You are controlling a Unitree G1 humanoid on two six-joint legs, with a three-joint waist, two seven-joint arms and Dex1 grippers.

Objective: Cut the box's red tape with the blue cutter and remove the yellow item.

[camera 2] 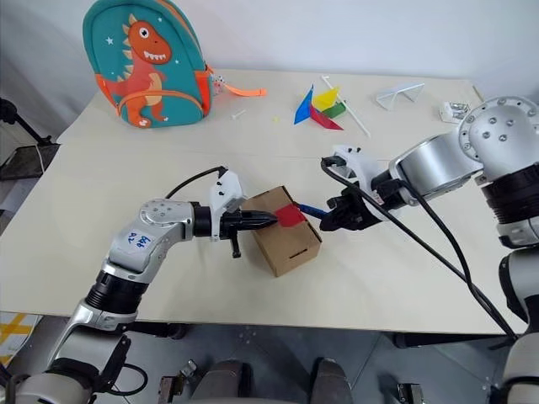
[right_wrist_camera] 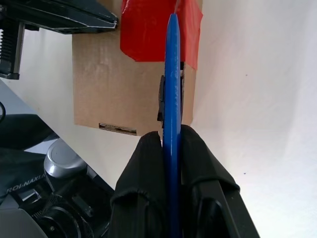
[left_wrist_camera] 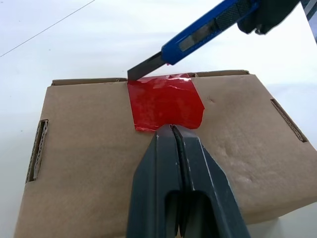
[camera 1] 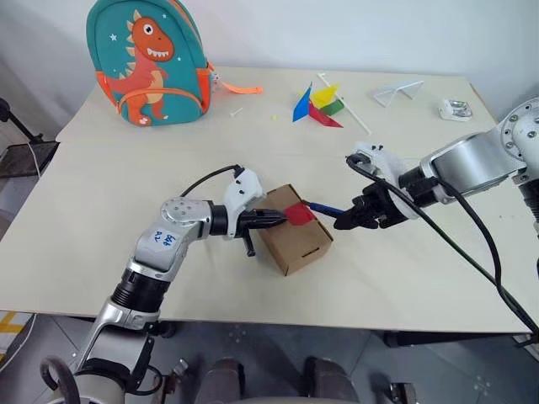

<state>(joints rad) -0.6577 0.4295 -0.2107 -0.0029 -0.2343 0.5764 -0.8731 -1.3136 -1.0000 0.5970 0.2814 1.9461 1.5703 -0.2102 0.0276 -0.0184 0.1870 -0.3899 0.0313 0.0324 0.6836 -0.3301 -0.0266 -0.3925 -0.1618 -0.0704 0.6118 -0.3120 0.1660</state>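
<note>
Behind the red tape [left_wrist_camera: 166, 105], blade tip of the blue cutter [left_wrist_camera: 198, 32], partly hidden.

Box [left_wrist_camera: 99, 163] matt brown cardboard; red tape [left_wrist_camera: 165, 102] glossy, wrinkled; blue cutter [left_wrist_camera: 198, 32] seemingly plastic, metal blade.

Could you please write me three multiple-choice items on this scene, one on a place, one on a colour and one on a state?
1. Where does the backpack stand on the table?
A. far left corner
B. near right corner
C. on the box

2. What colour is the tape on the box?
A. green
B. red
C. white

3. What is the right gripper doing?
A. hanging open
B. shut on nothing
C. shut on the cutter

Answers:
1 A, it sits by the table's far left edge.
2 B, the patch across the flap seam is bright red.
3 C, the blue handle is clamped between its fingers, blade at the tape's edge.
</note>
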